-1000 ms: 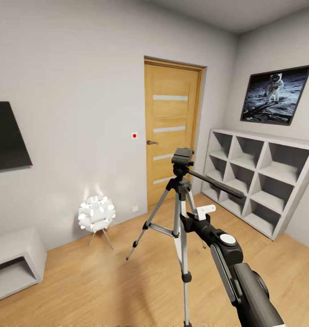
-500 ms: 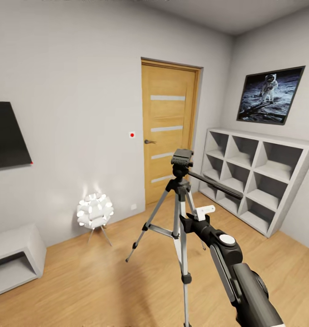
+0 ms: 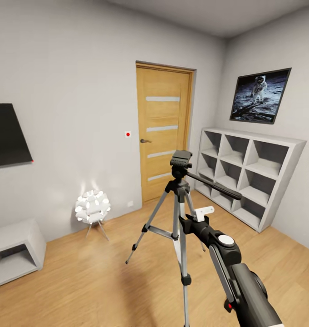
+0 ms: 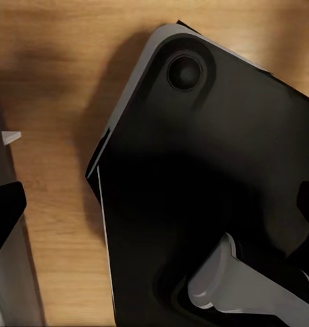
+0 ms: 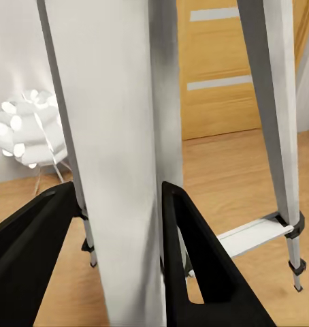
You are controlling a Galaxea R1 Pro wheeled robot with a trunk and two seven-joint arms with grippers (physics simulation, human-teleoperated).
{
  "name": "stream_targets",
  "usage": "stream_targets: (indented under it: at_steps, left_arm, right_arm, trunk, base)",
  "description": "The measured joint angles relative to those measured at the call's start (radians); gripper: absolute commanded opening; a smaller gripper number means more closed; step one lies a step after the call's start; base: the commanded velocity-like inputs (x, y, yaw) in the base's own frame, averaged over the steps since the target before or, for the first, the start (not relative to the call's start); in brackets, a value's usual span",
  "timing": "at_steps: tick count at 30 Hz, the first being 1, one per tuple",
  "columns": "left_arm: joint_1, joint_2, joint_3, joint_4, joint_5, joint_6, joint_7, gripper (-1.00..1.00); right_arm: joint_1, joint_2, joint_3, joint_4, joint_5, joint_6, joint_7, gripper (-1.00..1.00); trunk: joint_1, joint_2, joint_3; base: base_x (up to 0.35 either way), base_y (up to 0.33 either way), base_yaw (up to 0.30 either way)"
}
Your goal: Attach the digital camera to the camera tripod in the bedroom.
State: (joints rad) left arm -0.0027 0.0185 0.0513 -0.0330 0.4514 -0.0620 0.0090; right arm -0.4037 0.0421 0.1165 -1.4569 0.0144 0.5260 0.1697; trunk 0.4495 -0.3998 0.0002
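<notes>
The camera tripod (image 3: 180, 181) stands upright on the wood floor in front of me, with silver legs, a black head and a long black pan handle. My right arm reaches forward to it, and my right gripper (image 3: 186, 222) is shut on one silver leg about halfway up. In the right wrist view, the two black fingers (image 5: 188, 231) of the right gripper (image 5: 117, 194) press either side of that leg (image 5: 107, 136). My left gripper (image 4: 154, 211) hangs open over my own black base (image 4: 216, 170), holding nothing. The digital camera is partly in view beside my right forearm.
A wooden door (image 3: 163, 131) is in the far wall. A white cube shelf (image 3: 245, 172) lines the right wall under an astronaut picture (image 3: 258, 95). A white-ball floor lamp (image 3: 92, 206), a grey low bench (image 3: 13, 254) and a black wall screen (image 3: 7, 134) are at the left.
The whole view has drawn back: door, shelf and lamp look smaller and sit further left. The tripod and my right arm keep their place in the picture, so the tripod travels with me.
</notes>
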Motion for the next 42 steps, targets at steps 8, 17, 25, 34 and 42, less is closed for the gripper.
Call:
stream_targets:
  at_steps: [8, 17, 25, 34, 42]
  left_arm:
    - [0.0, 0.001, 0.001, -0.001, -0.001, 0.0, 0.0, 1.0]
    - [0.0, 0.002, 0.001, -0.001, -0.001, 0.0, -0.001, 1.0]
    - [0.0, 0.002, 0.001, -0.001, -0.001, 0.0, -0.001, 1.0]
    - [0.0, 0.002, 0.001, -0.001, -0.001, 0.0, -0.001, 1.0]
    - [0.0, 0.002, 0.001, -0.001, -0.001, 0.0, -0.001, 1.0]
  right_arm:
    - [0.001, -0.005, 0.0, 0.004, 0.005, 0.0, -0.002, -1.0]
    - [0.001, -0.01, 0.001, 0.006, 0.001, 0.0, -0.002, -1.0]
    - [0.001, -0.01, 0.001, 0.006, 0.002, 0.0, -0.002, -1.0]
    - [0.001, -0.01, 0.001, 0.006, 0.002, 0.0, -0.002, -1.0]
    - [0.001, -0.01, 0.001, 0.006, 0.002, -0.001, -0.002, -1.0]
  trunk:
    - [0.0, 0.0, 0.0]
    - [0.0, 0.001, 0.0]
    - [0.0, 0.001, 0.0]
    - [0.0, 0.001, 0.0]
    - [0.0, 0.001, 0.0]
  base:
    - [0.053, 0.002, 0.0]
    - [0.202, 0.128, 0.0]
    - [0.244, 0.188, 0.0]
    - [0.248, 0.213, 0.0]
    - [0.248, 0.219, 0.0]
